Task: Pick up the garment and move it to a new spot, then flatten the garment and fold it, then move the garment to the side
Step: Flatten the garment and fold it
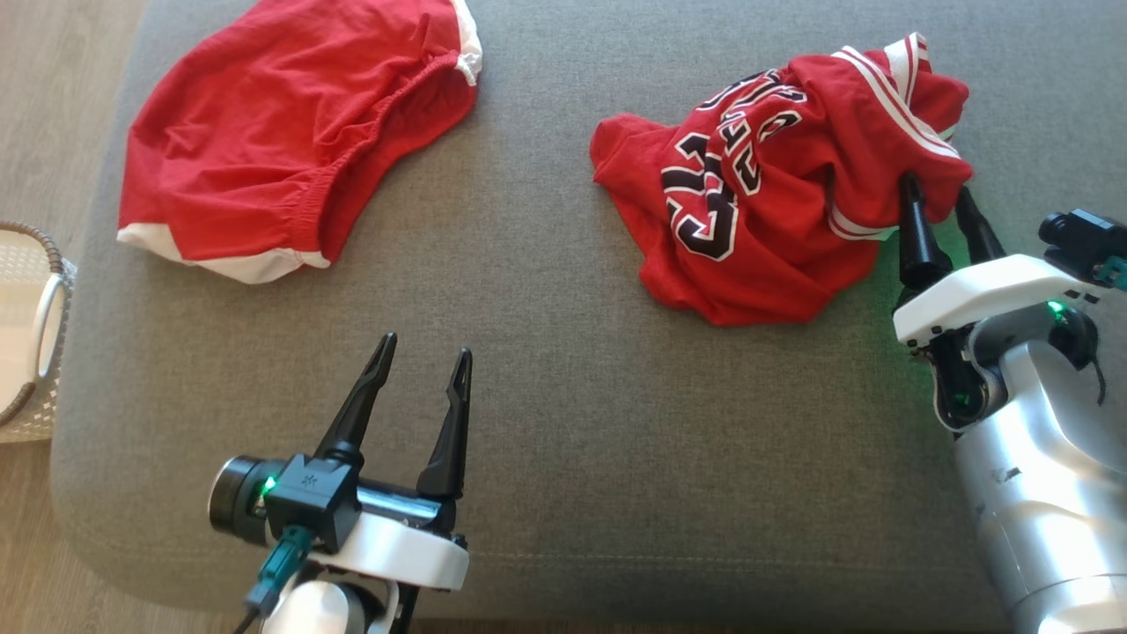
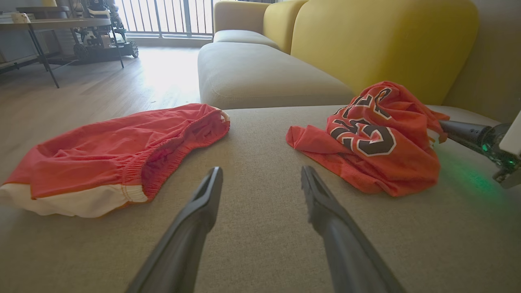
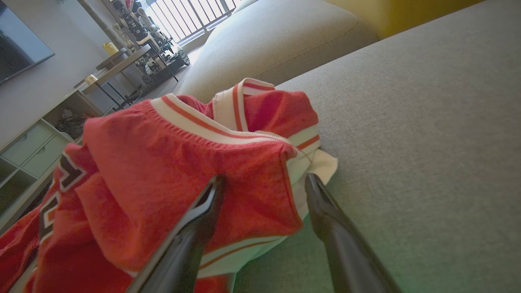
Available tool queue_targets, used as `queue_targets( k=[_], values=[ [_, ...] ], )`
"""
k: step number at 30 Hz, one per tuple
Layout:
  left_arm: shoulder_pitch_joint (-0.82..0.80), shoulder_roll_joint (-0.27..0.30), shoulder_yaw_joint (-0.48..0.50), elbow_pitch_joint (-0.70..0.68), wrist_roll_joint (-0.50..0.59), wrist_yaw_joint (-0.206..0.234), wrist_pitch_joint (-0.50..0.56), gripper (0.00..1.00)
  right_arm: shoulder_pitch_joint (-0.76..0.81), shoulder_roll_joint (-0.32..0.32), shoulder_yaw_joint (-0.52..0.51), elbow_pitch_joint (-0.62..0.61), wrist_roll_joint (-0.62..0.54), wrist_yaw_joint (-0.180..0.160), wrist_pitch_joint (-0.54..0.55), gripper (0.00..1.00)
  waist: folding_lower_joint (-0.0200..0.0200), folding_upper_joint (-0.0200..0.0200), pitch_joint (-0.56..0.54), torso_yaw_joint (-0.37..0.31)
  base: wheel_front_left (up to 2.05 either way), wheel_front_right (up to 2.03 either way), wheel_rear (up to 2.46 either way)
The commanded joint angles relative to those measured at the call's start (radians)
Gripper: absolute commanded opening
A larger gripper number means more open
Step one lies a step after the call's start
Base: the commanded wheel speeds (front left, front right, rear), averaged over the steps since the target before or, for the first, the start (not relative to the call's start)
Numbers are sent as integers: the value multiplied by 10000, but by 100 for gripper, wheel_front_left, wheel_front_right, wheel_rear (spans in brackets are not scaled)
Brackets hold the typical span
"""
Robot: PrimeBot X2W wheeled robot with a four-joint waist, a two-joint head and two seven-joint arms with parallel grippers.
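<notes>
Jersey (image 1: 775, 194) sits crumpled on the grey cushion (image 1: 546, 396), at about 2 o'clock in the head view. My right gripper (image 1: 935, 189) is at its 4 o'clock edge, fingertips touching the fabric. The fingers are spread and not clamped on anything. My left gripper (image 1: 425, 348) is also spread and holds nothing, over bare cushion at 7 o'clock. From it the jersey is at 2 o'clock, well apart.

Orientation is loose because it's a heap. The long axis runs roughly 8 to 2 o'clock, with the striped white trim bunched at the 2 o'clock end and plain red at the 8 o'clock end. The black lettering faces up, skewed.

View differences:
- The head view hides my right fingertips against a fold. The right wrist view shows a trimmed edge of the jersey between the fingers, one finger in front of red fabric and the other just beside the white trim over cushion.
- The left wrist view shows the heap standing up off the cushion, a yellow sofa (image 2: 366, 36) behind it, and one right finger coming in from 3 o'clock.
- The head view shows red shorts (image 1: 282, 132) at 10 o'clock, well apart from the jersey, and a basket (image 1: 31, 326) at 9 o'clock off the cushion.
</notes>
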Motion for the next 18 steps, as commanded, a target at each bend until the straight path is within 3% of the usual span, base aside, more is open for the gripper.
queue_targets(
  k=[1,5,6,8,14,18],
  values=[
    [-393,-33,240,-276,-77,-15,-53,100,-319,14,286,-276,200,-4,37,100,0,0,27,-37,0,0,0],
    [-497,-34,220,-239,-62,-55,-53,100,-249,53,833,-769,1336,-4,331,100,0,0,84,-105,0,0,0],
    [-516,-34,219,-227,-60,-63,-53,100,-202,30,1045,-982,1658,-4,425,64,0,0,95,-115,0,0,0],
    [-544,-34,226,-211,-64,-82,-53,100,-80,-89,1479,-1524,2308,-4,448,0,0,0,110,-138,0,0,0],
    [-523,-34,382,-164,43,-157,-53,100,122,-702,2100,-2763,3702,-4,83,0,0,0,49,-448,0,0,0],
    [-542,-34,418,-177,95,-246,-53,100,-98,-1046,1951,-3160,3693,-4,-119,0,0,0,-62,-795,0,0,0]
  ],
)
